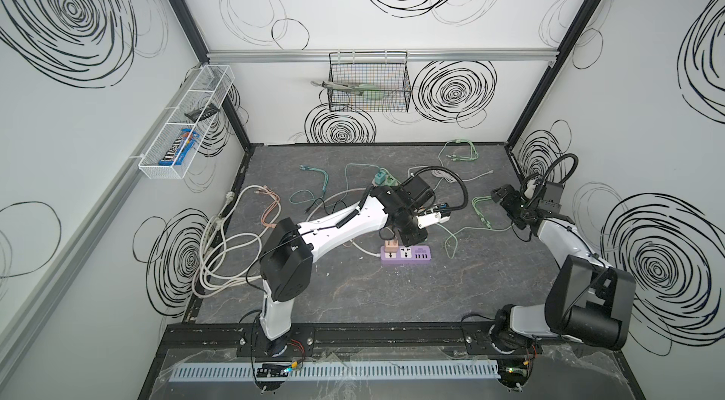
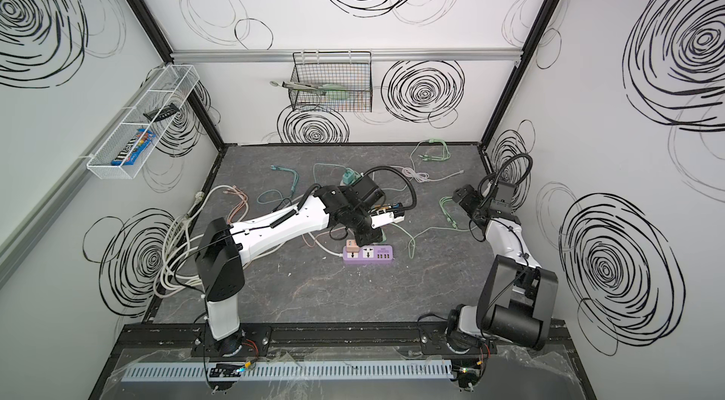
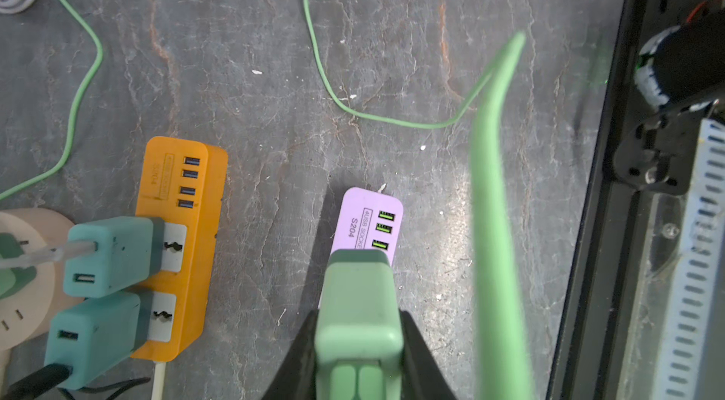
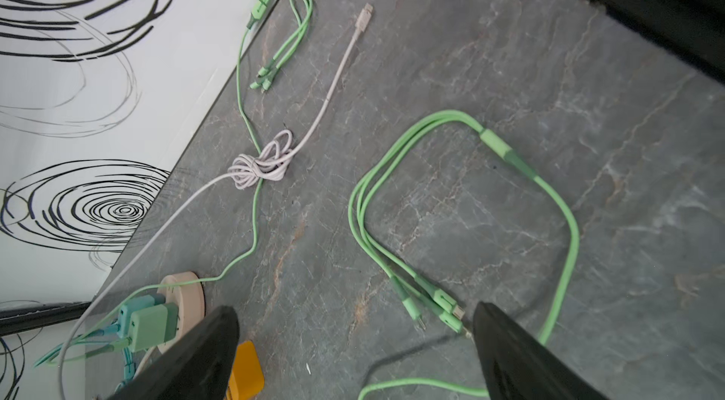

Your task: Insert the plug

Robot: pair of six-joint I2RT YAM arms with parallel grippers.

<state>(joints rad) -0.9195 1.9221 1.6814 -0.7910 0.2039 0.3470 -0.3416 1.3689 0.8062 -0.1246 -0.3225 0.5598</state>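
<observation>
My left gripper (image 3: 359, 315) is shut on a light green plug (image 3: 359, 292); its black fingers (image 3: 302, 351) press both sides of it. The plug hangs just over the near end of the purple power strip (image 3: 368, 217), hiding that end. In both top views the left gripper (image 1: 412, 235) (image 2: 367, 237) stands over the strip (image 1: 412, 254) (image 2: 372, 253), which carries a pink adapter (image 1: 389, 251). A blurred green cable (image 3: 494, 221) runs beside the plug. My right gripper (image 4: 355, 311) (image 1: 506, 204) is open and holds nothing, above a three-headed green cable (image 4: 431, 300).
An orange power strip (image 3: 196, 190) with two teal adapters (image 3: 110, 257) lies beside the purple one, next to a round beige socket hub (image 3: 23, 221). A coiled lilac cable (image 4: 259, 166) and white cable bundle (image 1: 219, 253) lie on the table. Wire baskets (image 1: 368, 84) (image 1: 184, 123) hang on the walls.
</observation>
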